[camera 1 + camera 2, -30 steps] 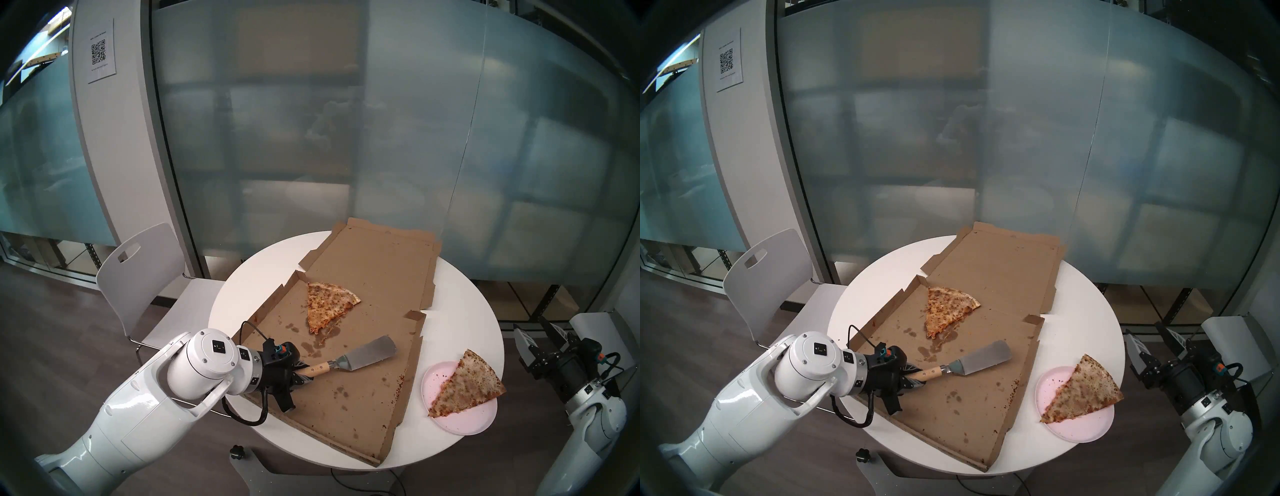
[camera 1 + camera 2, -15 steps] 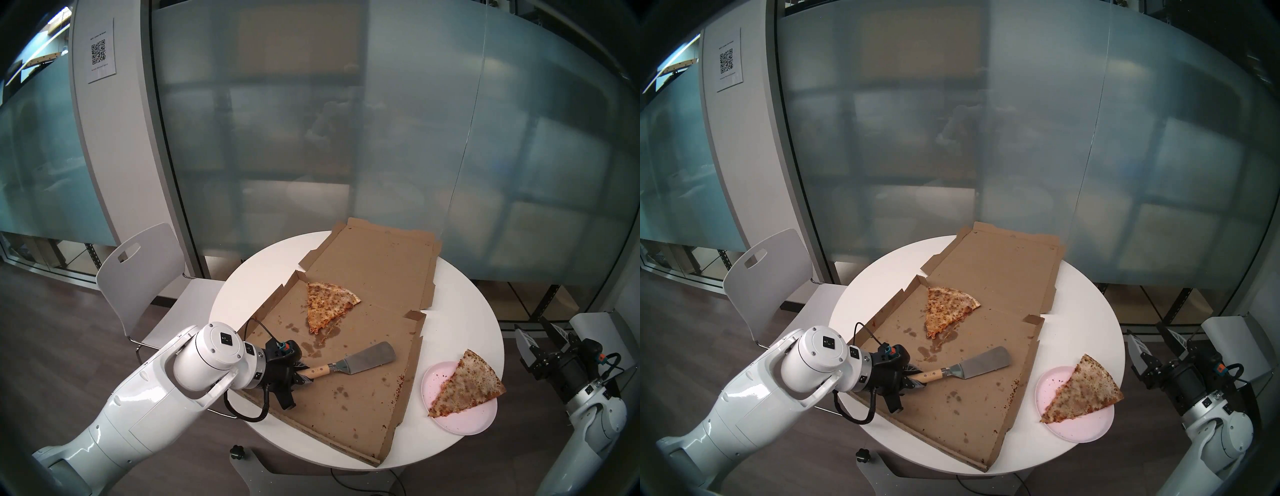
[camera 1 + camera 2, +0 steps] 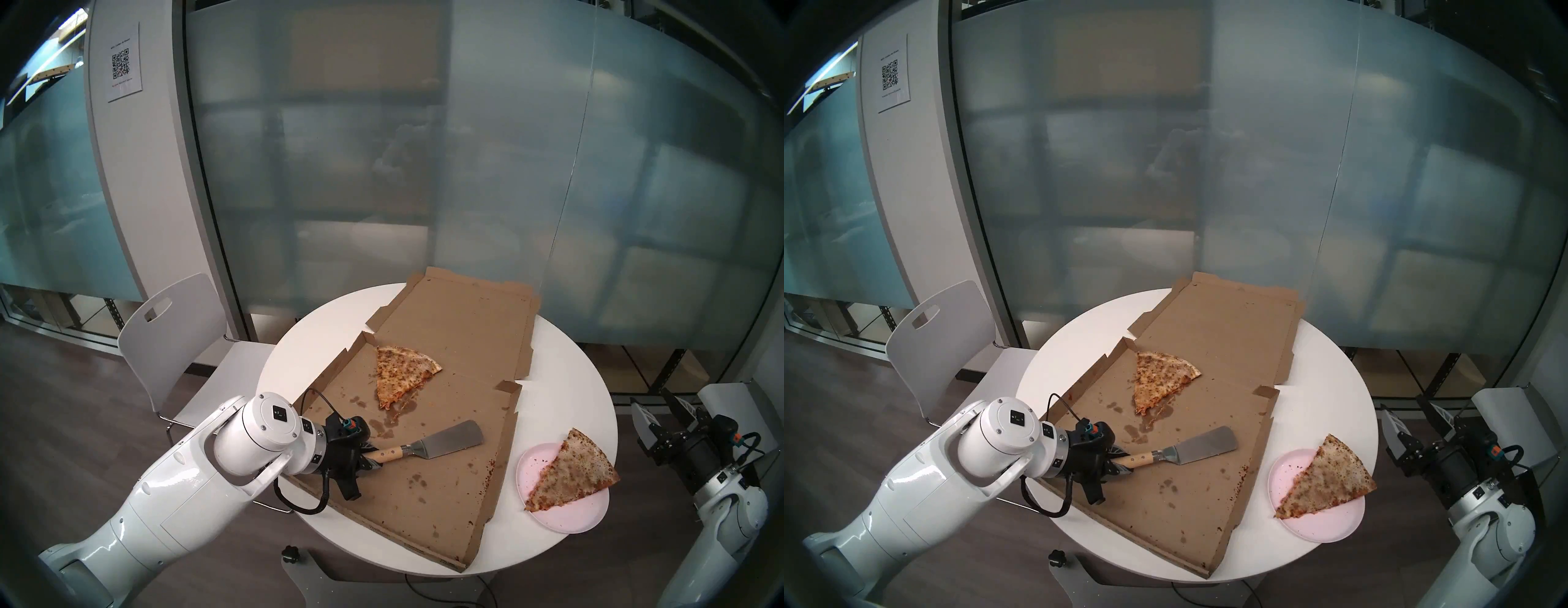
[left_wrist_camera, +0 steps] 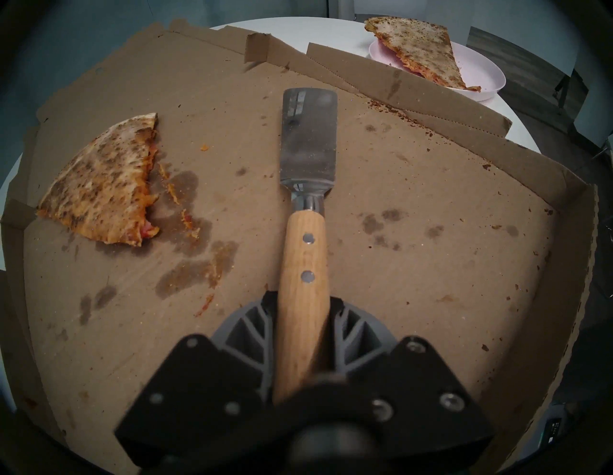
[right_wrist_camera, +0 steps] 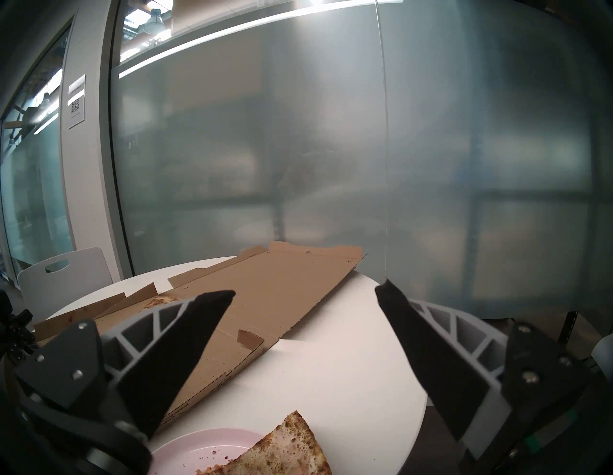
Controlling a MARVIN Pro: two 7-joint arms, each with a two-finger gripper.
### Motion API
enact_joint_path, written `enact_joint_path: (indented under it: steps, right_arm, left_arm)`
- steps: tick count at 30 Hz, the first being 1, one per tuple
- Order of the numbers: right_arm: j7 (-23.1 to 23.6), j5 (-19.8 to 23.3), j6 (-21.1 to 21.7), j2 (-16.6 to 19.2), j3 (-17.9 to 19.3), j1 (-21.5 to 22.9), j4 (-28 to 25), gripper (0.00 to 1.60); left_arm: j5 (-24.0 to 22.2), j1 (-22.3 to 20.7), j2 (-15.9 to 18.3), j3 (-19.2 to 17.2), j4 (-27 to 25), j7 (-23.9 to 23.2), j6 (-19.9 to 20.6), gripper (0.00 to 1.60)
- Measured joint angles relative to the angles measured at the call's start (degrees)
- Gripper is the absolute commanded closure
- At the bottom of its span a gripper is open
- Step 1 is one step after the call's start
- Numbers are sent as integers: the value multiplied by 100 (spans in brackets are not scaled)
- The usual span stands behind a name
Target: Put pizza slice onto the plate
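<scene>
Slice is on the plate, spatula's parked in the box

The big triangular pizza slice [image 3: 570, 471] with pale cheese lies on the round pale pink plate [image 3: 535, 465], crust corner hanging over the rim, just right of the open brown cardboard pizza box [image 3: 449, 488] on the round white desk [image 3: 564, 369]. The left hand [image 4: 302, 318] is clamped on the wooden-handled metal spatula [image 4: 306, 146], blade over the box floor. The smaller, darker orange slice [image 3: 401, 373] sits at the box's far side. The right hand [image 5: 305, 292], beyond the plate from the box, is spread wide and holds nothing.
</scene>
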Motion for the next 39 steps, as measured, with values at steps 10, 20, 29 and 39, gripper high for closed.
enact_joint_path:
  steps: [10,20,29,39]
  right_arm:
    - [0,-10,1,2,4,20,18,0]
    - [1,-28,3,7,3,46,34,0]
    - [1,-35,7,10,-3,62,42,0]
    - [1,-43,9,15,-9,78,45,0]
  left_arm:
    - [34,-39,-2,9,63,-127,1,113]
    - [17,-65,-2,-20,57,-243,20,83]
    - [-42,19,19,-113,-63,-270,78,43]
    - [-112,179,125,-212,-128,-332,86,36]
